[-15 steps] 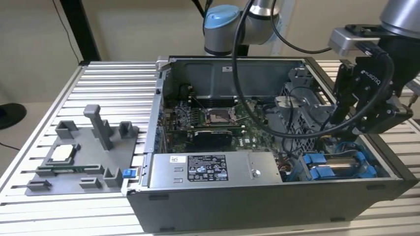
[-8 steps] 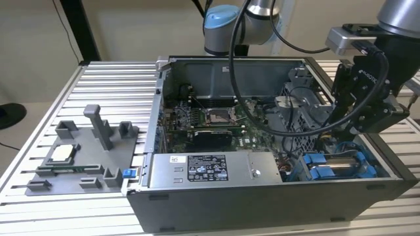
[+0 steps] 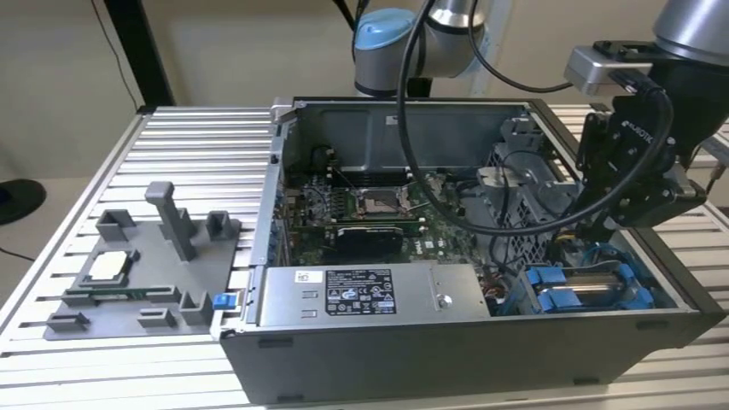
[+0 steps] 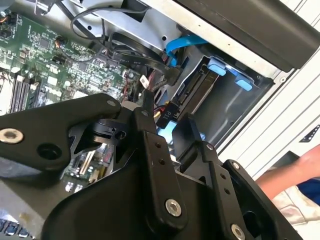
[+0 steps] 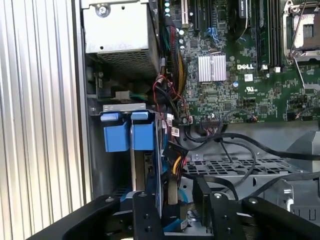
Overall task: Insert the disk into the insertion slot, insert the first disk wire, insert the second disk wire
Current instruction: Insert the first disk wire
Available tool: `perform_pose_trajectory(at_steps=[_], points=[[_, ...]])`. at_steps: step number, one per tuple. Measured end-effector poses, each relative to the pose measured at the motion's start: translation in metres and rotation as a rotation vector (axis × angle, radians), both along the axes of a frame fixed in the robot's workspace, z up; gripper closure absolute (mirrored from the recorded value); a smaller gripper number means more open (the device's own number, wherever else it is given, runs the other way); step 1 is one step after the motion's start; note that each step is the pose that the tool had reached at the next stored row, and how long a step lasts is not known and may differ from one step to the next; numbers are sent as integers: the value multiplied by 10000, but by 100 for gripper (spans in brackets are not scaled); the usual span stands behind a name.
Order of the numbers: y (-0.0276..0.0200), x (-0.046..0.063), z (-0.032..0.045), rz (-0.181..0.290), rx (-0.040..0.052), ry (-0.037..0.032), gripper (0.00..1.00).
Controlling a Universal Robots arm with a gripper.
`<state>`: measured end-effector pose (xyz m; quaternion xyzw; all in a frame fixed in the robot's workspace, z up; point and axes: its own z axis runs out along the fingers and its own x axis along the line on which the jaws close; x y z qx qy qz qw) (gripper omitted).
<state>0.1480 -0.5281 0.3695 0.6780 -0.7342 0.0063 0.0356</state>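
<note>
Several black cables [image 5: 240, 145] crowd the hand [image 5: 177, 194], jaws apart around a wire plug [image 5: 172, 156] beside the disk [image 3: 597, 290].

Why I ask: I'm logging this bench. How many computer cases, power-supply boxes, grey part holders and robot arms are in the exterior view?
Computer case: 1
Power-supply box: 1
Grey part holder: 1
Robot arm: 1
Total: 4

The silver-grey disk [image 3: 590, 290], clipped in blue, is sitting inside the insertion slot [image 4: 235, 110]. Both are lying just beside the power-supply box [image 3: 364, 295], toward the exterior view's right.
</note>
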Motion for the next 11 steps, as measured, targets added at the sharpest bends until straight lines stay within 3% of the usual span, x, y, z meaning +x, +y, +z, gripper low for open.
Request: perform_pose_trajectory(at_steps=[11], points=[[4, 3, 3, 0, -244, 12, 0]])
